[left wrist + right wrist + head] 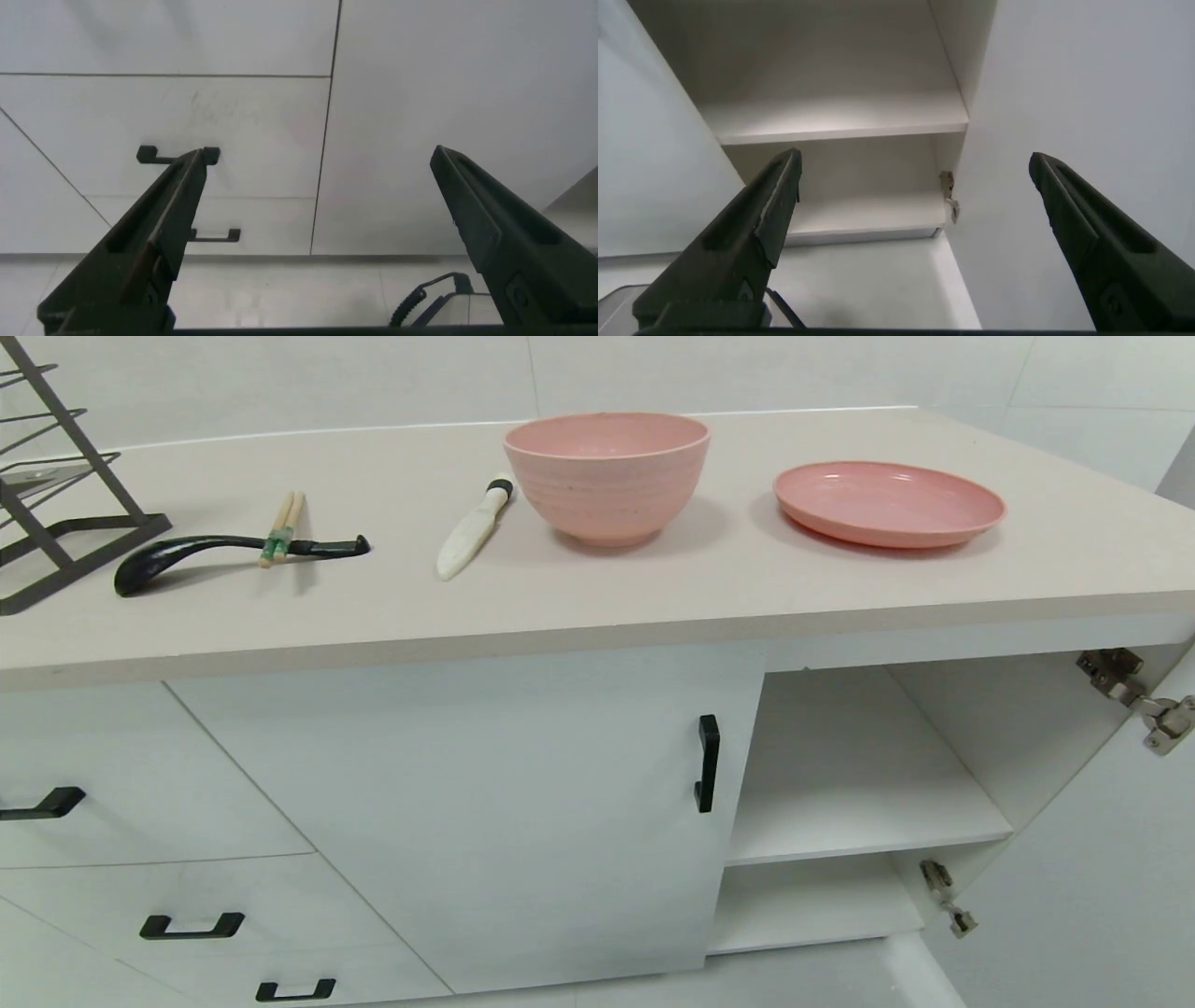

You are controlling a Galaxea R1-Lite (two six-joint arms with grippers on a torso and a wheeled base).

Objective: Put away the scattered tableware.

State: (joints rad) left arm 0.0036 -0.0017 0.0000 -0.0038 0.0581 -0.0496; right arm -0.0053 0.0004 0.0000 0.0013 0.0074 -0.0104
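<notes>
On the beige countertop [840, 588] stand a pink bowl [607, 476] and, right of it, a pink plate [889, 503]. Left of the bowl lies a white knife with a black collar [474, 530]. Further left a black ladle [224, 555] lies with a pair of wooden chopsticks [282, 527] across its handle. My left gripper [318, 154] is open and faces the white drawer fronts with black handles [177, 155]. My right gripper [915, 163] is open too, facing the open cupboard's shelf [840, 126].
A dark metal rack [56, 485] stands at the counter's far left. Below, the right cupboard door [1102, 859] hangs open, showing two bare shelves [859, 803]. The left cupboard door with a black handle [708, 763] is closed. Drawers with black handles [191, 925] sit at lower left.
</notes>
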